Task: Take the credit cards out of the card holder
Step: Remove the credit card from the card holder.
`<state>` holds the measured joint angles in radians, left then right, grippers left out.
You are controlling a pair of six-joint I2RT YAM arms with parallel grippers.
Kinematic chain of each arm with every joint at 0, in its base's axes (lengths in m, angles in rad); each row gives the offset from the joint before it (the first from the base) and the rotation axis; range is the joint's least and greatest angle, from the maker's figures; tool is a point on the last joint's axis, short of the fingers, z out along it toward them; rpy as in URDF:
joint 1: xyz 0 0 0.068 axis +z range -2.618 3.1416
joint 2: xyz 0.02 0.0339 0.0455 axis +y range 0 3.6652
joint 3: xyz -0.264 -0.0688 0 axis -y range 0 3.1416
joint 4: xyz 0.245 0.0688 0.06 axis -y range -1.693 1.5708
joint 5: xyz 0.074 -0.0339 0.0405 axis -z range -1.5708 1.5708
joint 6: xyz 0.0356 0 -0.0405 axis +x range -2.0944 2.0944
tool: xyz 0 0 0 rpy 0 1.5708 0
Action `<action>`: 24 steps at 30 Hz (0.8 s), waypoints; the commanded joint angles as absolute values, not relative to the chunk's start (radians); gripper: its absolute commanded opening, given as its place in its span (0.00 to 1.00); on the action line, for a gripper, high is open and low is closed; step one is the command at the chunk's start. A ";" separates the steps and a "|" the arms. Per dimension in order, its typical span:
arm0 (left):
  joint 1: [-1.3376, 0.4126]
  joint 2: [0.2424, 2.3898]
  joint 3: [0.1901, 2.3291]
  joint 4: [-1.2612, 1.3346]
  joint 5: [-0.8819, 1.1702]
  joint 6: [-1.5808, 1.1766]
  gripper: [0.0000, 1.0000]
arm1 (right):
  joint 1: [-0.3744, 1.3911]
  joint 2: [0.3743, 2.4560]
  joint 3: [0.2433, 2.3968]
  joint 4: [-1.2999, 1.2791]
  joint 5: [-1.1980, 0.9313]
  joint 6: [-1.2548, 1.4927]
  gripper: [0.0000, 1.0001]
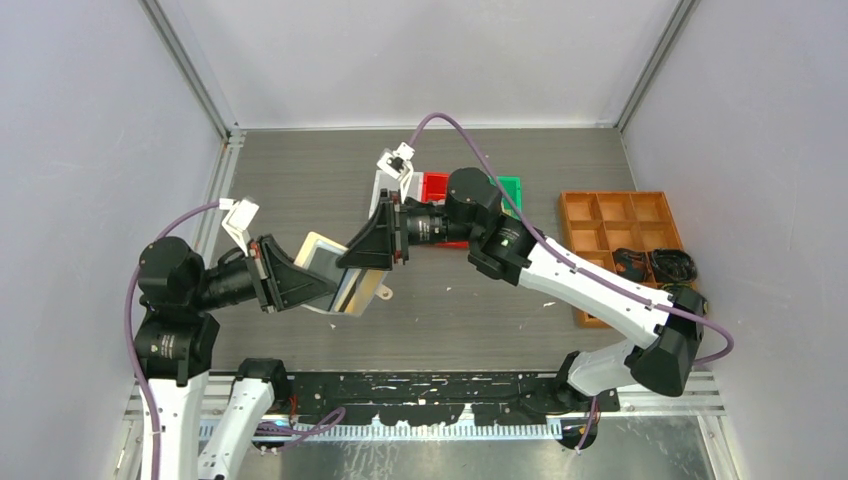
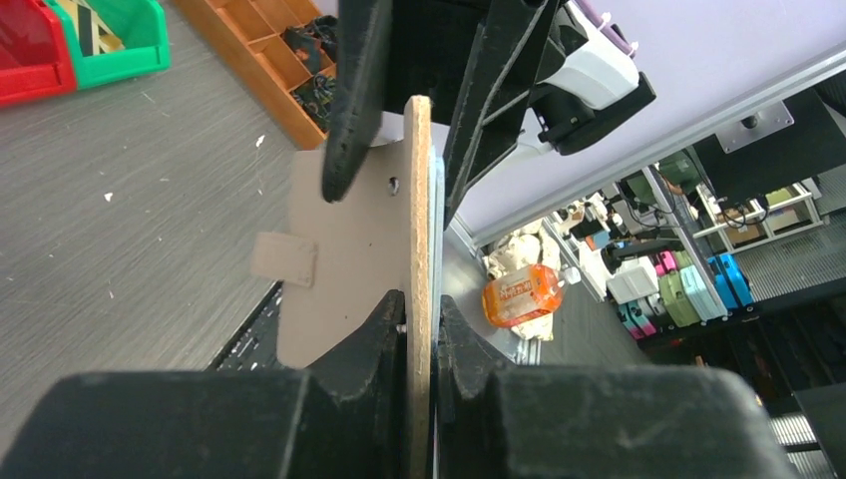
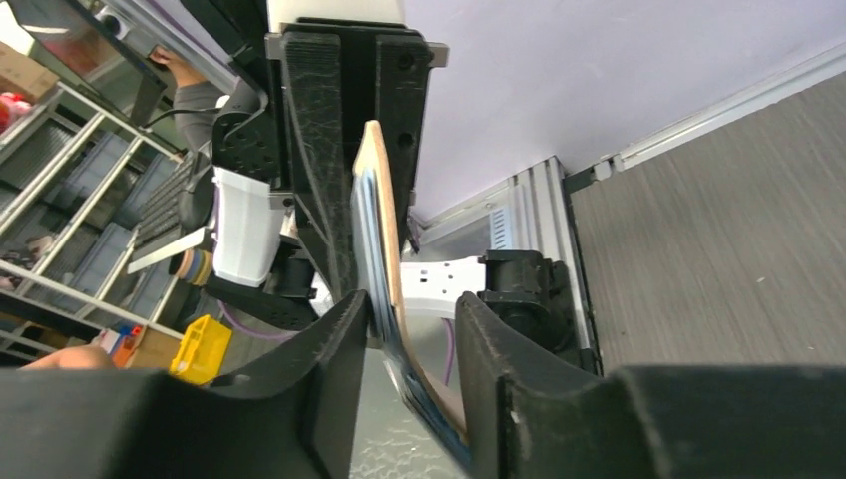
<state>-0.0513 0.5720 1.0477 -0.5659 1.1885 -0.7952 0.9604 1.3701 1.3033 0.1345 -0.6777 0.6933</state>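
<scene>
Both arms are reaching inward above the table (image 1: 480, 310), meeting mid-air. The left hand (image 2: 421, 324) is pinching the card holder (image 2: 344, 249) by its edge, while the right hand (image 3: 399, 329) is straddling its far end, fingers partly apart. Only the wrist views are showing that gap; the credit cards (image 3: 371, 235) seem to be sitting inside, thin edges showing.

- card holder (image 2: 349, 230): plain beige-tan
- table (image 1: 470, 300): dark grey, with fine wood-grain streaks
- red bin (image 1: 433, 187), far: bright red
- green bin (image 1: 513, 187), on its right: bright green
- compartment tray (image 1: 615, 208), right: orange
- cables (image 1: 450, 125): pale purple
</scene>
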 commanded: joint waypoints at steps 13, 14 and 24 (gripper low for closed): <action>-0.054 0.590 1.128 -0.607 1.214 -0.708 0.34 | 0.971 1.271 1.319 0.073 -0.672 0.637 0.01; -0.054 0.590 1.128 -0.593 1.215 -0.718 0.32 | 0.970 1.269 1.318 0.066 -0.681 0.634 0.01; -0.054 0.591 1.114 -0.532 1.247 -0.782 0.11 | 0.965 1.258 1.322 0.014 -0.702 0.613 0.01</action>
<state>-0.0513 0.5900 1.0866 -0.6029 1.2079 -0.7536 0.9718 1.2915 1.3094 0.0208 -0.6903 0.6472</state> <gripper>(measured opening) 0.155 0.080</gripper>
